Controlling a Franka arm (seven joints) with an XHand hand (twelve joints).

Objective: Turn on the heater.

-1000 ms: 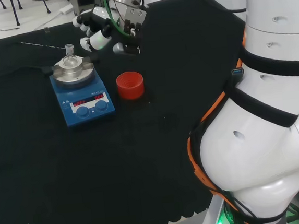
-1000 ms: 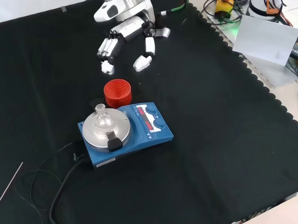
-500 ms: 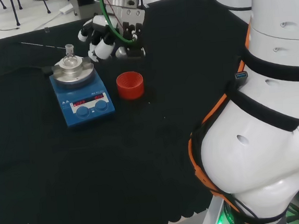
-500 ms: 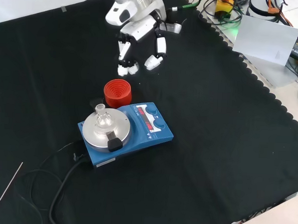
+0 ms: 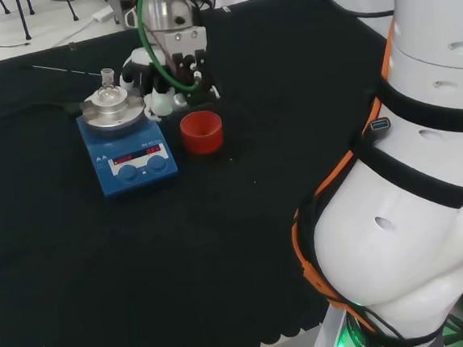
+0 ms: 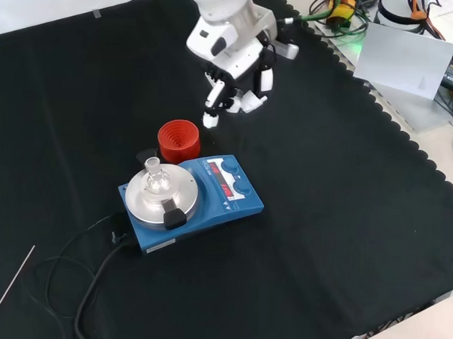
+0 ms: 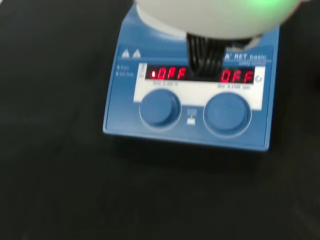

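The blue heater (image 5: 128, 154) stands on the black cloth with a round silver plate and a small glass flask (image 5: 109, 85) on top. Its two blue knobs (image 7: 160, 109) sit under red displays. In the front view the heater (image 6: 209, 203) is near the middle. The hand (image 6: 236, 64) hangs above the cloth beyond the red ribbed ring (image 6: 178, 140), fingers (image 6: 210, 117) pointing down, a little bent, holding nothing and apart from the heater. In the head view the hand (image 5: 170, 73) is just behind the ring (image 5: 202, 132) and right of the flask. A blurred white part of the hand (image 7: 210, 15) shows over the heater.
A black power cable (image 6: 91, 284) runs from the heater toward the near left in the front view. A thin rod (image 6: 3, 294) lies beside it. The arm's white links (image 5: 425, 165) stand at the head view's right. A grey box (image 6: 411, 61) sits off the cloth.
The hand has come closer to the red ring and the heater, lower in both views. Its fingers, spread a second ago, now hang closer together. The heater and the ring have not moved.
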